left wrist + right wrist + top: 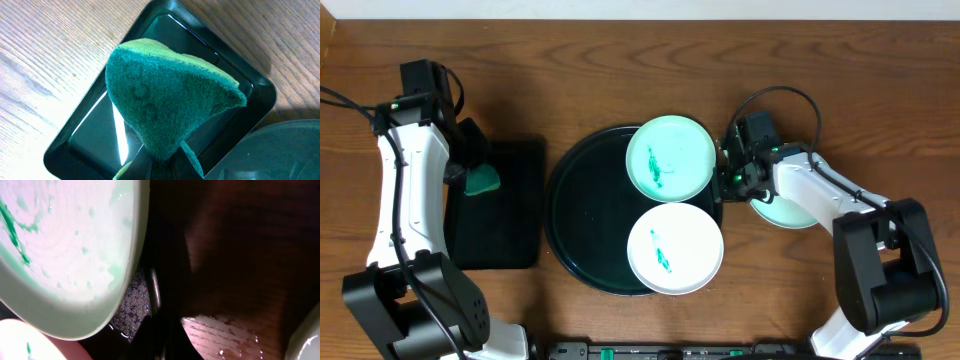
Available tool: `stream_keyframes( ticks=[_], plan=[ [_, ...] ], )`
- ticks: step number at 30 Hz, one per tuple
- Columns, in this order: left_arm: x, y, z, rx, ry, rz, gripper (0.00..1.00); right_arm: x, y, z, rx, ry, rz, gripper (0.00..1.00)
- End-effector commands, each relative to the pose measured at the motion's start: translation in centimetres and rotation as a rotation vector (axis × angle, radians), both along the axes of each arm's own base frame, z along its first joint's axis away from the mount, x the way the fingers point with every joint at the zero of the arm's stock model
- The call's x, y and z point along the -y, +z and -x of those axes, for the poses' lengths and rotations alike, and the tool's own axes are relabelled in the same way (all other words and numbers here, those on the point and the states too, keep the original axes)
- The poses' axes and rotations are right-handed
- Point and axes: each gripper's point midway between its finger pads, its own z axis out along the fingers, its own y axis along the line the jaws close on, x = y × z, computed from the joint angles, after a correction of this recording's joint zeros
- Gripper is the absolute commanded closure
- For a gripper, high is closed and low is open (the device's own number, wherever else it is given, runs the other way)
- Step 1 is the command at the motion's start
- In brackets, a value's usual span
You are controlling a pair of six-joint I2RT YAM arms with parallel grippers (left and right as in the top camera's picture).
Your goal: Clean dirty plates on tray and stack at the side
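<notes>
The round dark tray [570, 220] holds two plates. The upper mint-green plate [670, 158] and the lower white plate [674, 247] each have a teal smear. A third pale plate [790, 212] lies on the table to the right of the tray, partly under my right arm. My right gripper [728, 172] is at the right rim of the upper plate [65, 245]. Its fingers are lost in the dark. My left gripper [165, 167] is shut on a green sponge [165, 100] and holds it above the black rectangular tray [250, 85].
The black rectangular tray [510, 200] lies to the left of the round tray. The right wrist view shows the lower plate's edge [20, 340], the third plate's edge [307, 340] and wet wood [235, 335].
</notes>
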Motion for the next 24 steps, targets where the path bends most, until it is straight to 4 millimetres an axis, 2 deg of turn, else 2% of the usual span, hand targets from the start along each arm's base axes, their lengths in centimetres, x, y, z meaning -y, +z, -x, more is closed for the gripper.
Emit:
stream_keyframes(
  ticks=[1,7,14,18,19,24],
  plan=[
    [-0.3,-0.4,0.4,-0.021,-0.001,-0.014,0.93,4.5,-1.1,-0.9,-0.011,-0.138,0.102,0.99],
    [-0.4,-0.4,0.4,-0.020,-0.001,-0.014,0.93,6.3,-1.2,-1.0,-0.030,-0.187,0.106,0.99],
    [-0.4,-0.4,0.3,-0.016,-0.001,-0.015,0.93,6.5,-1.0,-1.2,-0.018,-0.169,0.109,0.98],
    [-0.4,-0.4,0.3,-0.016,-0.001,-0.015,0.93,6.8,0.5,-1.9,-0.025,-0.171,0.107,0.73],
    [-0.4,-0.4,0.3,-0.016,-0.001,-0.015,0.93,6.5,1.1,-2.0,-0.033,-0.154,0.098,0.69],
    [-0.3,-0.4,0.4,-0.021,-0.001,-0.013,0.93,6.0,4.4,-1.0,-0.122,-0.117,0.088,0.68]
  ],
)
